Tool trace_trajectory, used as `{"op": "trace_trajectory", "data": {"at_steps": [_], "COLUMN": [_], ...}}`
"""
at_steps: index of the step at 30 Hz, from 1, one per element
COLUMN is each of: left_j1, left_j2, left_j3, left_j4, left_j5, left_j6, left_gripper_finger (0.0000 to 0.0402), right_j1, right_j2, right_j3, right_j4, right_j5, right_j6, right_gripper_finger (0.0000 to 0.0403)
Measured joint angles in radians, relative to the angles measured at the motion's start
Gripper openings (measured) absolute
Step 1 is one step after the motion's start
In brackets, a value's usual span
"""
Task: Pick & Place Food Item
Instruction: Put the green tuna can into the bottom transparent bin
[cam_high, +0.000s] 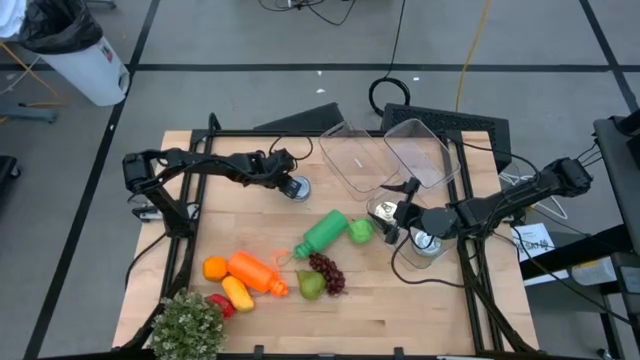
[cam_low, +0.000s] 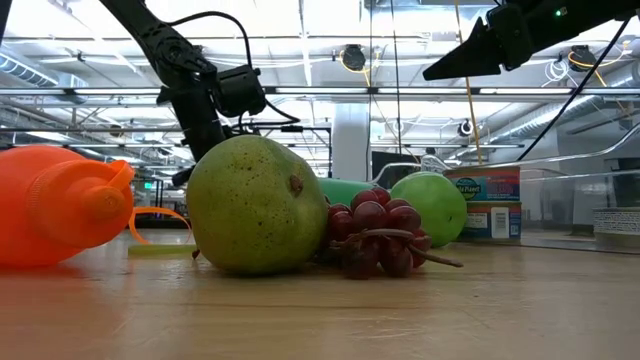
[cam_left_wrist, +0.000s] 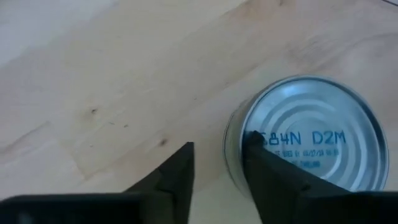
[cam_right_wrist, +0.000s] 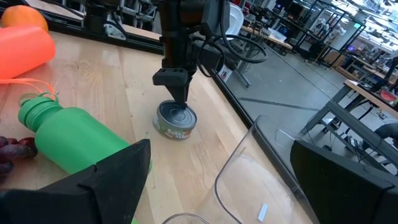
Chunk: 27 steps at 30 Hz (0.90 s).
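1. A wooden table (cam_high: 420, 320) holds two robot arms and a scatter of food items; every place below is given relative to the green bottle (cam_high: 322, 232) lying on its side near the table's middle.
2. Several cans are visible. One can (cam_high: 295, 187) stands upright beyond the bottle, toward the table's far edge. The other cans sit to the bottle's right, under the right arm.
3. The left gripper (cam_high: 287, 180) hovers directly over the first can. Its two fingers (cam_left_wrist: 174, 180) are parted, one tip over the can's rim, the other over bare wood beside it. It grasps nothing.
4. The right gripper (cam_high: 392, 222) hangs just right of the bottle, fingers spread wide and empty.
5. One green apple (cam_high: 361, 231) touches the bottle's right side.
6. One bunch of dark grapes (cam_high: 327, 272) and one green pear (cam_high: 310, 285) lie side by side on the near side of the bottle.
7. One orange bottle (cam_high: 257, 273) lies to the near left of the green bottle, with one orange fruit (cam_high: 214, 268) at its far end.
8. One yellow item (cam_high: 237, 293) and one red item (cam_high: 222, 304) lie just nearer than the orange bottle; what they are is unclear.
9. One leafy plant (cam_high: 187, 326) sits at the near left corner.
10. Two clear bins (cam_high: 355, 160) stand side by side beyond and right of the green bottle.
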<state>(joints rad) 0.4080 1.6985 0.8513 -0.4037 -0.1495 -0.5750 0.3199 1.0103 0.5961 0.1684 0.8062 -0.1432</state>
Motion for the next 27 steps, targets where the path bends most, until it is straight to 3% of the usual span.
{"op": "trace_trajectory", "data": {"at_steps": [8,12,17,27], "left_j1": [0.000,0.003,0.022,0.057], "left_j2": [0.000,0.000,0.000,0.022], "left_j3": [0.000,0.000,0.000,-0.052], "left_j4": [-0.001,0.000,0.040,-0.039], "left_j5": [-0.020,0.002,0.126,-0.020], "left_j6": [0.028,0.046,0.053,0.012], "left_gripper_finger": [0.0013,0.0005,0.0002,0.0001], "right_j1": [0.000,0.001,0.002,0.003], "right_j2": [0.000,0.000,0.000,0.000], "right_j3": [0.000,0.000,0.000,0.000], "right_j4": [0.000,0.000,0.000,-0.001], "right_j5": [0.000,0.000,0.000,0.000], "right_j6": [0.000,0.000,0.001,0.002], "right_gripper_finger": [0.0368,0.0368,0.0368,0.0368]}}
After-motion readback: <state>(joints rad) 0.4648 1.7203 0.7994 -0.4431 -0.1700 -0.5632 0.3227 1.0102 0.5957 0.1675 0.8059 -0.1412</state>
